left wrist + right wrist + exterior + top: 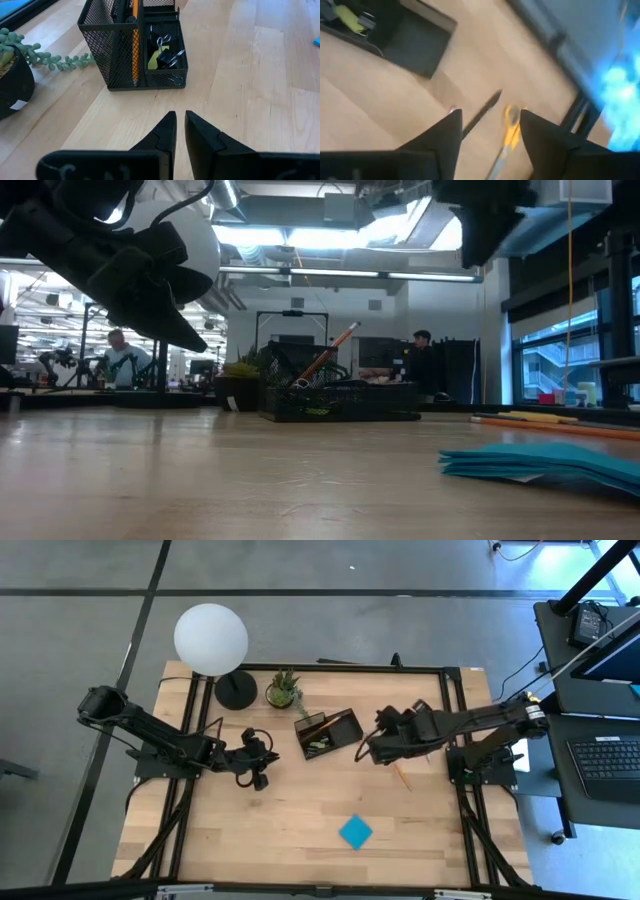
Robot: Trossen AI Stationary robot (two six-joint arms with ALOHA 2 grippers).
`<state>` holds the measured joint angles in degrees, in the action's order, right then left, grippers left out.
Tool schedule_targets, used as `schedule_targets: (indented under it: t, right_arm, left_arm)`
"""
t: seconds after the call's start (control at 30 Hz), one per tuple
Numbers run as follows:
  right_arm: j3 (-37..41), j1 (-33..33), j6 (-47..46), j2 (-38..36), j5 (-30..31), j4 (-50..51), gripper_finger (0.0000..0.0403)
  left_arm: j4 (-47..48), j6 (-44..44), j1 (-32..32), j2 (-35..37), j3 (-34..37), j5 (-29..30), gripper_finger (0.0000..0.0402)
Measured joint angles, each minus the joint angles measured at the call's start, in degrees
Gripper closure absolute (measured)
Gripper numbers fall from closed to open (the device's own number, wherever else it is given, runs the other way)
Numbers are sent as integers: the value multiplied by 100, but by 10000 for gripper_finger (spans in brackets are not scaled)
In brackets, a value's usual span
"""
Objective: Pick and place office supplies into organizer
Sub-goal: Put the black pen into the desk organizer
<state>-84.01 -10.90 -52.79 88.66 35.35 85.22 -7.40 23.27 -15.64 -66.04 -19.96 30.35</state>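
Nearest the low camera lies the blue sticky-note pad [545, 463], flat on the table [300, 830] with thin orange pencils [560, 426] just behind it. Seen from above, the pad [355, 831] sits alone toward the front edge, well apart from both arms, with bare wood on every side.

The organizer [328, 733] is a black mesh tray standing between the two grippers, turned at an angle to the table edges. Through the left wrist camera the organizer [134, 45] shows an upright orange pencil [134, 42] in its taller section and small black clips [167, 56] with a yellow block [153, 61] in the lower compartment.

The right gripper [368, 749] hovers just beside the organizer's right end; its fingers [445, 135] stand wide apart and hold nothing. Below them the yellow-handled scissors [506, 134] lie on the wood, beside a dark pen-like item [481, 114].

The left gripper [262, 754] waits on the organizer's other side, a clear strip of table between them; its fingers [162, 135] are nearly together with only a slim gap, gripping nothing.

Behind the left gripper stand a small potted plant [282, 691] and a lamp [212, 640] near the far edge.
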Motion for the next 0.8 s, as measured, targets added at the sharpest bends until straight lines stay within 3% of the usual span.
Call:
schedule_targets:
  t: [0.2, 0.37, 0.67, 0.8]
  right_arm:
    - [457, 248, -550, 2, -631, 482, 178]
    - [1330, 632, -462, -2, -978, 189, 177]
    - [2664, 1456, 551, -80, -1864, -1916, 177]
    - [3014, 1717, 663, -81, -1953, -2656, 177]
  left_arm:
    - [-1, 13, 1, 0, 1, -2, 370]
    - [2, 11, 0, 0, 0, -2, 370]
    - [4, 13, 1, 0, 0, -2, 370]
    - [7, 4, 1, 0, 0, -2, 370]
